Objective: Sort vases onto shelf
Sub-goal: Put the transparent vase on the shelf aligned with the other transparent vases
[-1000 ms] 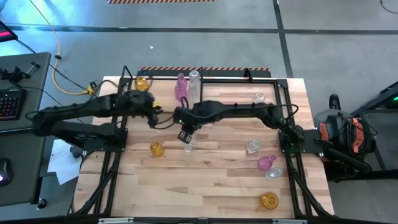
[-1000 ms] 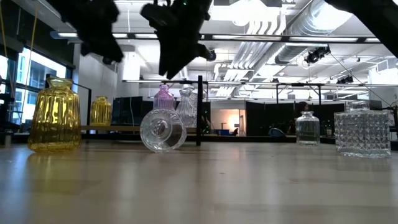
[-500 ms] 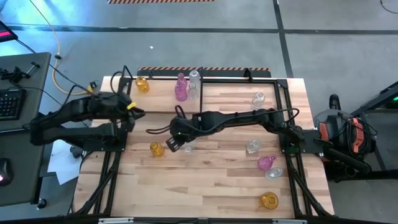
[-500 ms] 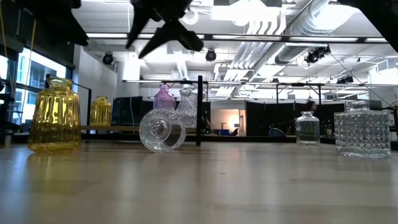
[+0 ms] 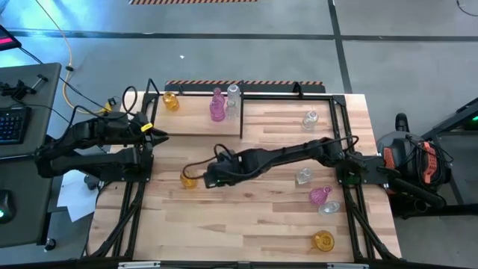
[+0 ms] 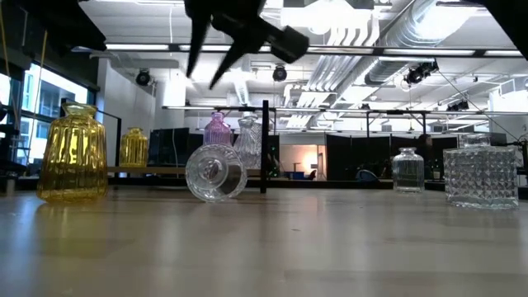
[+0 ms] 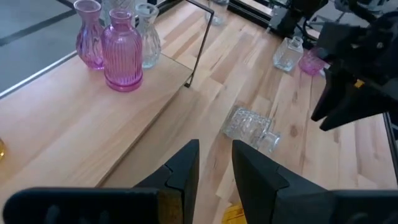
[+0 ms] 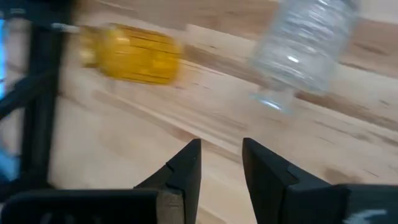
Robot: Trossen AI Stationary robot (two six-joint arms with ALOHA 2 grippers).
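Partway: five vases (image 5: 217,104) stand on the shelf (image 5: 196,123); about seven remain on the table (image 5: 254,217), one clear vase (image 6: 216,172) on its side. Right gripper (image 5: 207,179) hovers beside it, fingers narrowly apart, empty. Left gripper (image 5: 158,134) waits at the shelf's left end, narrow, empty.

clear vase (image 6: 216,172) lies tipped beside upright amber vase (image 6: 73,153)

Light is bright and even, coming from ceiling strip lights (image 6: 272,47) seen in the low view. On the tabletop (image 5: 254,217) shadows are soft and faint. The right wrist view is smeared by motion blur: the amber vase (image 8: 134,54) and clear vase (image 8: 305,43) lack crisp edges. In the low view the arms are dark silhouettes against the ceiling glow, and the near wood is out of focus.
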